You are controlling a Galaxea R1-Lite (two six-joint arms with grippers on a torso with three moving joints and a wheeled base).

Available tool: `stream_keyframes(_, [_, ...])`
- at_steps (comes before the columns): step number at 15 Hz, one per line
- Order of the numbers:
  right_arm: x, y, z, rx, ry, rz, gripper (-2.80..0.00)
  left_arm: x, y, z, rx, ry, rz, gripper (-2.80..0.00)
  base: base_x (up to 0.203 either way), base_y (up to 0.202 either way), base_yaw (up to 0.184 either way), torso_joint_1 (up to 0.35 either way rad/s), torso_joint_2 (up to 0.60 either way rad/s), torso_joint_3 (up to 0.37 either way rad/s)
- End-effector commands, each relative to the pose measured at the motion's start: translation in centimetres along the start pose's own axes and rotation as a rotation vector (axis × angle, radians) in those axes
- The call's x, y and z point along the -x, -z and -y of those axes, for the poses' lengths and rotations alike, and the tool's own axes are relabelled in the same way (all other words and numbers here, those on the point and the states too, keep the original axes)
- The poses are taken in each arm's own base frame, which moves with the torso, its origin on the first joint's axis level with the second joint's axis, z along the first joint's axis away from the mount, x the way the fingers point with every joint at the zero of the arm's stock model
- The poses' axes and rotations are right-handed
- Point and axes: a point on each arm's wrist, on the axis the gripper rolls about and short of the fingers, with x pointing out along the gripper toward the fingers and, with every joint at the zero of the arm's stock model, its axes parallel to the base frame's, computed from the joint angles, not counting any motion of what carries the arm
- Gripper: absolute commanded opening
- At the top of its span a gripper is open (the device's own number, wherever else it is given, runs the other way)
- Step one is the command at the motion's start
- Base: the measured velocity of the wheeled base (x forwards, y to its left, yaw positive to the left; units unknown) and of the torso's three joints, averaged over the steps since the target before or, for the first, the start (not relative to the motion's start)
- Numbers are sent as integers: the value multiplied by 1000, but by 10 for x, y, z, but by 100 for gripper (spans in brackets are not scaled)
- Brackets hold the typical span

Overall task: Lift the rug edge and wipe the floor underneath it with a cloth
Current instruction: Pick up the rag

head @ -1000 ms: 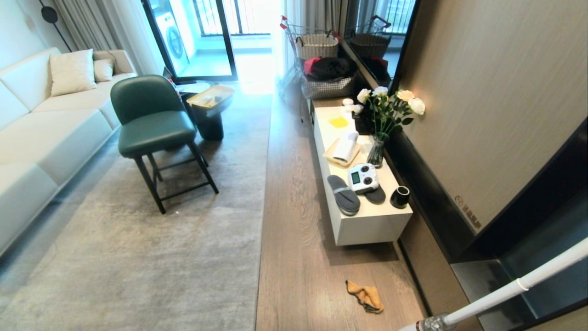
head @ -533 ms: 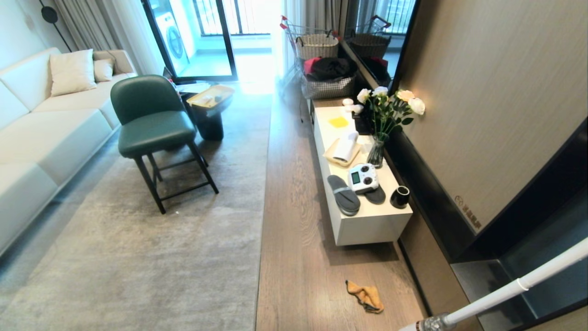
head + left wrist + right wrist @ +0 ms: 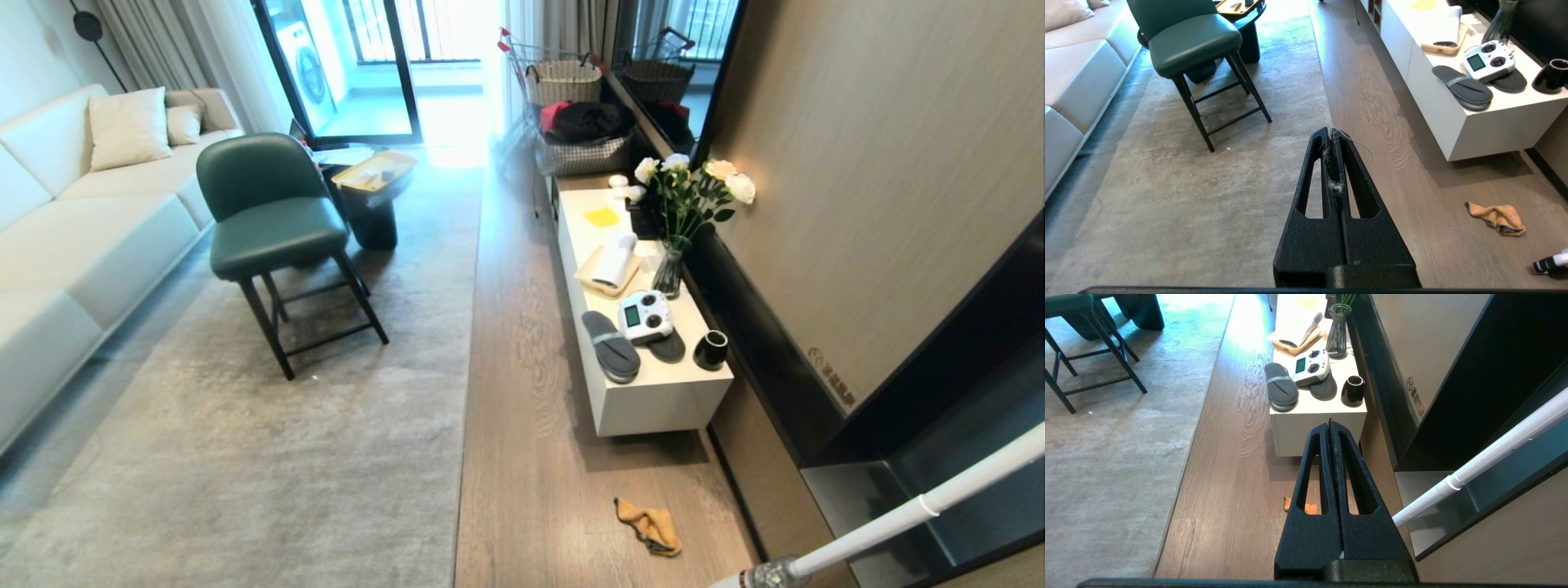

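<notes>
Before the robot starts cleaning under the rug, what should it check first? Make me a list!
1. Cloth easy to get at: ok, it lies crumpled on the bare floor, nothing on it.
2. Rug edge free to lift: ok, it lies flat and the green chair stands well in from it.
3. Left gripper ready to grab: not ok, shut and empty, with fluff stuck to it.
4. Right gripper ready to grab: not ok, shut and empty.
5. White pole clear of the cloth: ok, apart from it.
6. Dirt under the rug: cannot tell, hidden.
</notes>
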Motion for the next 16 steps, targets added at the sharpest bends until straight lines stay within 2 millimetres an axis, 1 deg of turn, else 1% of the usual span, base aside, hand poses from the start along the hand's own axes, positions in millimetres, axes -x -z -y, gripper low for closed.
stream_keyframes(1, [0,0,0,0,-1,-2,-280,0,0,0,-1,0,0,-280,0,0,0,0,0,0])
stream_keyframes(16, [0,0,0,-3,-1,-2,-280,0,0,0,-1,0,0,-280,0,0,0,0,0,0])
